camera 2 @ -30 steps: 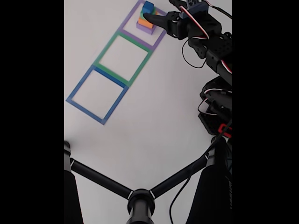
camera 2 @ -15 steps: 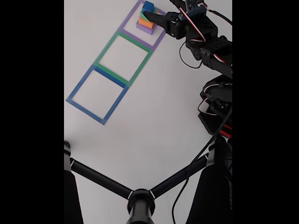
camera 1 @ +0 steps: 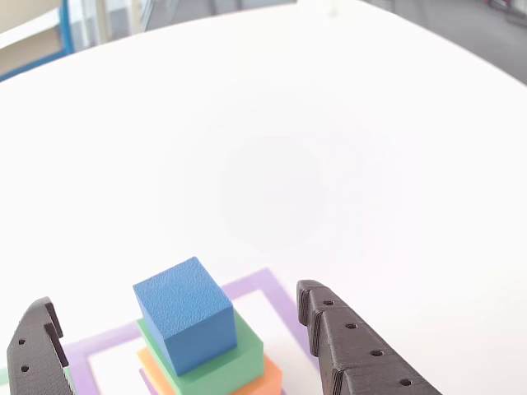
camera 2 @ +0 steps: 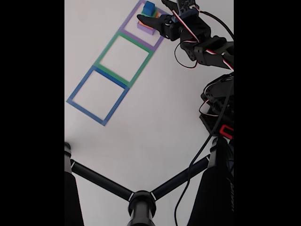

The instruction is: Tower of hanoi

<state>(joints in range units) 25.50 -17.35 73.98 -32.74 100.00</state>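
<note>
Tower (camera 1: pixel 202 346) stacked inside the purple outline (camera 2: pixel 133 35) at the far end of the white table (camera 2: pixel 155 117): blue cube (camera 1: pixel 183 306) on green (camera 1: pixel 239 350), on orange (camera 1: pixel 263 380). Claw (camera 1: pixel 181 346) spread wide, one finger (camera 1: pixel 354 354) each side of the blue cube, neither touching it.

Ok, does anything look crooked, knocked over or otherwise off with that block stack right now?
Only slightly: the blue cube sits twisted relative to the green block under it in the other view, its corners not lined up. The stack stands upright inside the purple square outline, with the gripper open around it.
</note>
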